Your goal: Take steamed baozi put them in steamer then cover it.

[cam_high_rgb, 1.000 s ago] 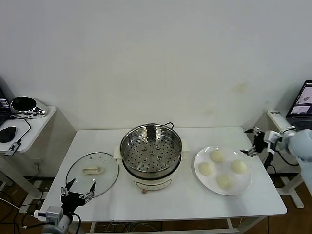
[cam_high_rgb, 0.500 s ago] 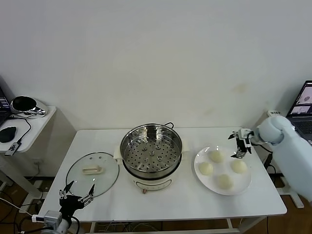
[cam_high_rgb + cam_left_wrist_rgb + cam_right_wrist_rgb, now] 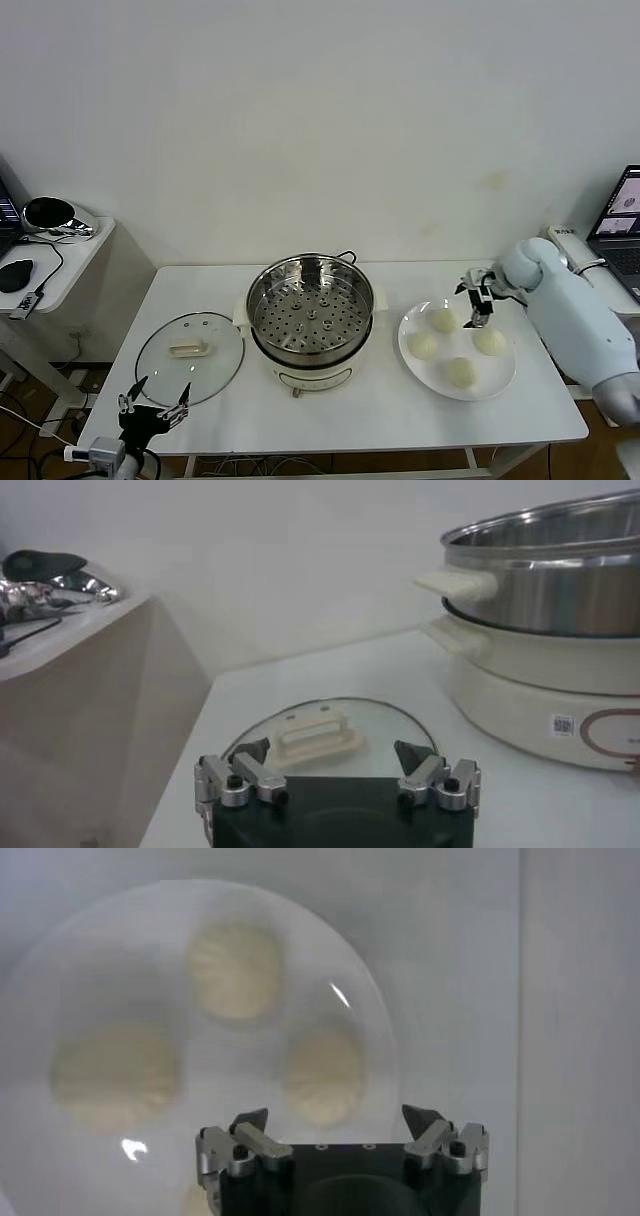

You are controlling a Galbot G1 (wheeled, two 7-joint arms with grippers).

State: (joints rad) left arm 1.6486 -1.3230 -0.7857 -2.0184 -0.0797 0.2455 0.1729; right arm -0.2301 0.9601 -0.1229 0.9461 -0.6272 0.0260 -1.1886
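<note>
we've got the right gripper (image 3: pixel 475 298) wide open | hovering over the plate (image 3: pixel 505 375) | baozi (image 3: pixel 443 320) just below-left, untouched | left gripper (image 3: pixel 153 401) open, parked by the cover (image 3: pixel 189 356)

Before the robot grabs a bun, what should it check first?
1. Right gripper over the plate, jaws open: ok.
2. Four buns on the plate, none grabbed yet: ok.
3. Steamer uncovered, tray bare: ok.
4. Lid flat on the table, out of the way: ok.
5. Left gripper parked near the table's front edge, jaws open: ok.
6. Jaws lined up on one bun: cannot tell.
</note>
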